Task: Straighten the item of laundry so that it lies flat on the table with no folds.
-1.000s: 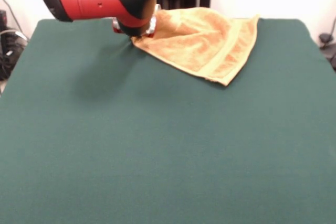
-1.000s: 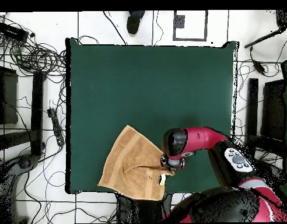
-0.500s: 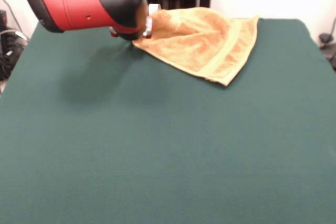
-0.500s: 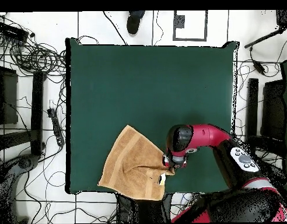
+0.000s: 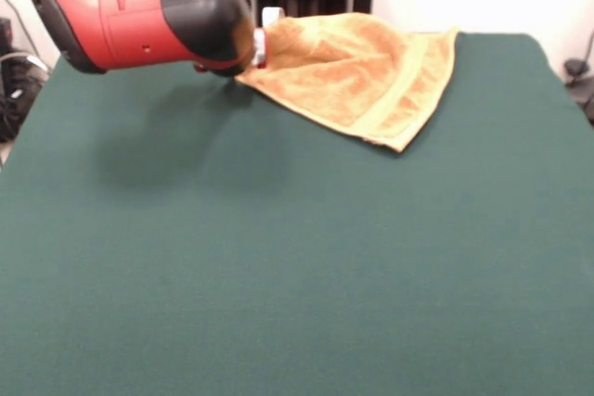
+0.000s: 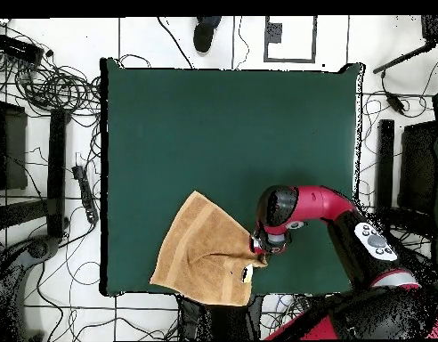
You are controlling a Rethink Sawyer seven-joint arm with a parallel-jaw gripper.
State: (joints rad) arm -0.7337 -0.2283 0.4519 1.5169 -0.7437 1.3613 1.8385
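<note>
Orange-tan terry cloth, the towel (image 5: 357, 67), lies at the table's (image 5: 278, 257) far edge in the front view, right of centre. In the overhead view the towel (image 6: 205, 254) sits near the table's (image 6: 231, 134) bottom-left corner, and its lower part hangs past the edge. It lies turned like a diamond, one corner pointing out toward the open table. A woven band runs along one side. The cloth is not yet flat: it rises in soft wrinkles toward the corner nearest the arm.

At that raised corner is the robot's gripper (image 5: 257, 45), at the end of the red and black arm. The arm's dark rounded end hides most of the jaws, so I cannot tell whether they are clenched on the cloth or released. A small white piece shows beside them, touching the towel's edge.

Over the last second, the gripper has stayed where it was and has only turned a little. The towel's outline looks unchanged, and the pointed corner has stayed in place. In my judgement, this motion has not spread the cloth at all. Flattening remains to be done, and the overhanging part still needs bringing onto the table.
</note>
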